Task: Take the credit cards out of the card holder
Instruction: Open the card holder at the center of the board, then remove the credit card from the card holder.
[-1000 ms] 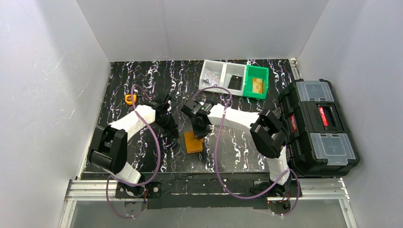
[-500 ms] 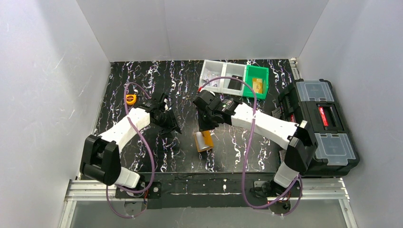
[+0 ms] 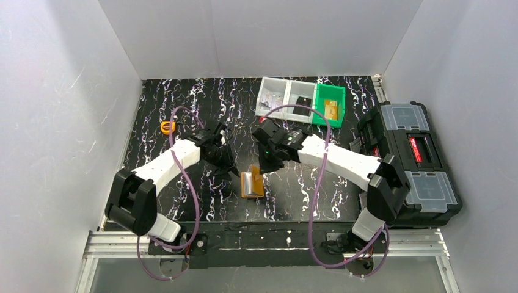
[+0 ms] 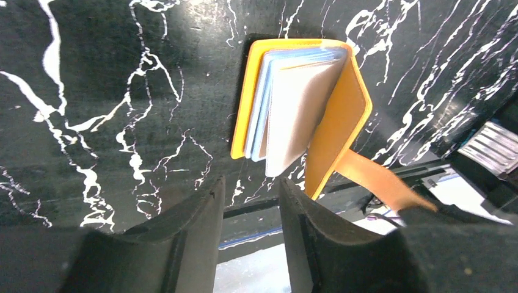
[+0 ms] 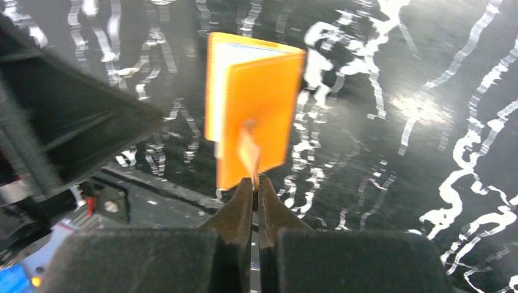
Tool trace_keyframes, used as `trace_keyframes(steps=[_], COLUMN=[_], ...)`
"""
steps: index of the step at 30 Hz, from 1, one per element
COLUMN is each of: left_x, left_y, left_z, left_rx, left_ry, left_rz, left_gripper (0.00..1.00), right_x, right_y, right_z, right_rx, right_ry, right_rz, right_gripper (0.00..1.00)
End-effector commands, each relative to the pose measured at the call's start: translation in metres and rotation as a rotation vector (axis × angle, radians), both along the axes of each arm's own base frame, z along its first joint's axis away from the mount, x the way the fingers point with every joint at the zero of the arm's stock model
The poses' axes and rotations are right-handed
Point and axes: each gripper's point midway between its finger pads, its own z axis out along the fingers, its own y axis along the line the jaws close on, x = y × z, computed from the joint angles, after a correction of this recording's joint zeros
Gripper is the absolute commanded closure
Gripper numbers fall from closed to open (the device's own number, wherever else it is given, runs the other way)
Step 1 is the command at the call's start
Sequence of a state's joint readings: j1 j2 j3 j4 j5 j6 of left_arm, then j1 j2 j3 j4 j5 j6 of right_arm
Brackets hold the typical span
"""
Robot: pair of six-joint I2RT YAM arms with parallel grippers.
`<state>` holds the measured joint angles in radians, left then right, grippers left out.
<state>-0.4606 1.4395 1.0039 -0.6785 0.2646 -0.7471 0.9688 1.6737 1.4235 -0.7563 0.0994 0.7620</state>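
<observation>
Orange-tan and half open, the card holder (image 3: pixel 250 184) lies on the black marbled table (image 3: pixel 183 104) in the top view, between your two arms and toward the front. Your left gripper (image 3: pixel 234 173) hangs just beside its left edge. Your right gripper (image 3: pixel 263 169) is at its far right corner. At the back of the table sit a clear two-part tray (image 3: pixel 285 96) and a green bin (image 3: pixel 330 105). A black toolbox (image 3: pixel 409 162) stands off the right side, and a small yellow-orange tape measure (image 3: pixel 167 127) lies well apart at the left.

From the left wrist, you see one cover of the card holder (image 4: pixel 244 104) flat on the table and the other cover tilted up. Between them fan the credit cards (image 4: pixel 290 107), pale blue and whitish, inside the holder. The closure tab (image 4: pixel 379 180) stretches away from the raised cover toward the lower right. Your left gripper (image 4: pixel 250 195) has its jaws parted with a clear gap and nothing between them, the tips just short of the cards' near edge.

From the right wrist, the card holder (image 5: pixel 256 116) is blurred, its raised cover facing you. Your right gripper (image 5: pixel 255 183) is pinched fully together on the end of the closure tab (image 5: pixel 248 146), holding that cover up off the table.
</observation>
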Motion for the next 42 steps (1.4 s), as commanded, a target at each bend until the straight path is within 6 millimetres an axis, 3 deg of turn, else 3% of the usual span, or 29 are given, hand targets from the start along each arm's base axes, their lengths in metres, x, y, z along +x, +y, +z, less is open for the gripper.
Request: trace_keyframes(steps=[1, 3, 9, 18, 27, 42], left_x=[0.001, -0.001, -0.007, -0.009, -0.006, 0.004], left_y=[-0.014, -0.019, -0.031, -0.027, -0.034, -0.062], left_z=[-0.004, -0.009, -0.026, -0.036, -0.042, -0.042], left_rx=[0.022, 0.035, 0.078, 0.134, 0.145, 0.092], left_ry=[0.002, 0.007, 0.04, 0.044, 0.056, 0.052], left_rz=[-0.01, -0.019, -0.04, -0.033, -0.058, -0.08], left_gripper=[0.65, 0.67, 0.74, 0.84, 0.9, 0.91], right_x=[0.0, -0.002, -0.007, 0.0, 0.019, 0.034], right_y=[-0.046, -0.064, -0.093, -0.104, -0.092, -0.072], right_z=[-0.022, -0.037, -0.074, -0.108, -0.112, -0.106], right_rx=[-0.038, -0.083, -0.143, -0.198, -0.196, -0.157], right_ry=[0.034, 0.046, 0.101, 0.142, 0.138, 0.132], right_rz=[-0.083, -0.107, -0.144, -0.167, -0.153, -0.114], right_gripper=[0.99, 0.99, 0.99, 0.99, 0.99, 0.99])
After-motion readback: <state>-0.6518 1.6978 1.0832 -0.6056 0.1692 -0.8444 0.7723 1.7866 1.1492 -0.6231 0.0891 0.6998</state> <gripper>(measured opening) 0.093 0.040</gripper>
